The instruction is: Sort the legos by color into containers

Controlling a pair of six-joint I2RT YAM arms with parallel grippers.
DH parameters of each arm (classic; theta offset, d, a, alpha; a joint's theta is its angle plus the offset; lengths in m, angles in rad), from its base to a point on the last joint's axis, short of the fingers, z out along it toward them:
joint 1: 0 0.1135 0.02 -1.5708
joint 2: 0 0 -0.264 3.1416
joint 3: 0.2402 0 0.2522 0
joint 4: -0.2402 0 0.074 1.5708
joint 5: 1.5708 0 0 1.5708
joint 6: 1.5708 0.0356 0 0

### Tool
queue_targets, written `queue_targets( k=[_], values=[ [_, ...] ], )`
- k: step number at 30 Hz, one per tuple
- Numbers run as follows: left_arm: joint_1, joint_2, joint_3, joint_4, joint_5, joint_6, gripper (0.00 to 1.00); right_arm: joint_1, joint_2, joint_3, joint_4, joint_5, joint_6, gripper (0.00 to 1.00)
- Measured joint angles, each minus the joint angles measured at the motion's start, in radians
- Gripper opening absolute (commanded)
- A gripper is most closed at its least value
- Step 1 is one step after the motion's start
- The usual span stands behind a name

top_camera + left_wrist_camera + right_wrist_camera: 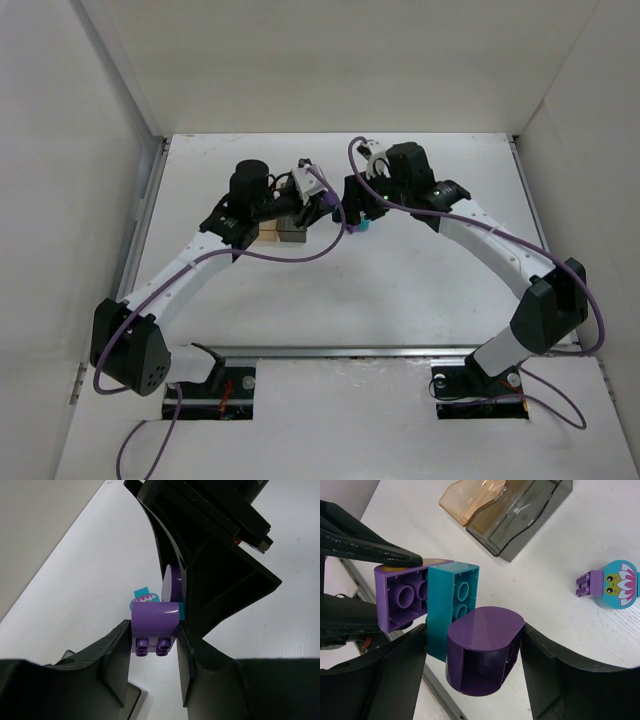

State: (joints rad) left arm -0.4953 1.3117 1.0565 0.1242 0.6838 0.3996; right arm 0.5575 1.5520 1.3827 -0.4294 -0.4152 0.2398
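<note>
Between the right gripper's (474, 647) fingers a rounded purple lego (485, 630) is clamped, joined to a teal lego (452, 600) and a purple lego (400, 602) that the left gripper (152, 642) pinches. Beyond lies a flower-printed lego (619, 582), then the amber container (467, 500) and the grey container (527, 515), which the right wrist view shows.

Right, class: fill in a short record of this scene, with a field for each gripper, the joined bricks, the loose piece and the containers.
left gripper: shut on the purple brick
right gripper: shut on the rounded purple piece
teal brick: stuck between those two purple parts, held by the right gripper directly
loose piece: teal printed piece with a small purple brick attached, lying on the table
containers: amber container and grey container side by side; no bricks visible inside
sorting: none placed yet
</note>
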Motion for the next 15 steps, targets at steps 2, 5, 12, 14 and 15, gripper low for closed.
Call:
queue_targets(
  k=[2, 5, 12, 14, 15],
  values=[
    [0.0, 0.001, 0.0, 0.002, -0.006, -0.003, 0.0, 0.0, 0.0, -0.002, 0.003, 0.0, 0.0, 0.0],
    [-0.001, 0.001, 0.0, 0.001, -0.024, -0.002, 0.0, 0.0, -0.002, -0.007, 0.007, 0.0, 0.0, 0.0],
    [0.005, 0.001, 0.0, -0.021, -0.064, 0.0, 0.0, 0.0, -0.002, -0.02, 0.027, 0.038, 0.008, 0.0],
    [0.03, 0.0, 0.0, -0.035, -0.095, 0.013, 0.0, -0.009, -0.004, -0.029, 0.016, 0.045, 0.024, 0.0],
    [0.05, -0.002, 0.0, -0.049, -0.113, 0.016, 0.0, -0.018, -0.006, -0.039, 0.017, 0.05, 0.037, 0.0]
  ],
)
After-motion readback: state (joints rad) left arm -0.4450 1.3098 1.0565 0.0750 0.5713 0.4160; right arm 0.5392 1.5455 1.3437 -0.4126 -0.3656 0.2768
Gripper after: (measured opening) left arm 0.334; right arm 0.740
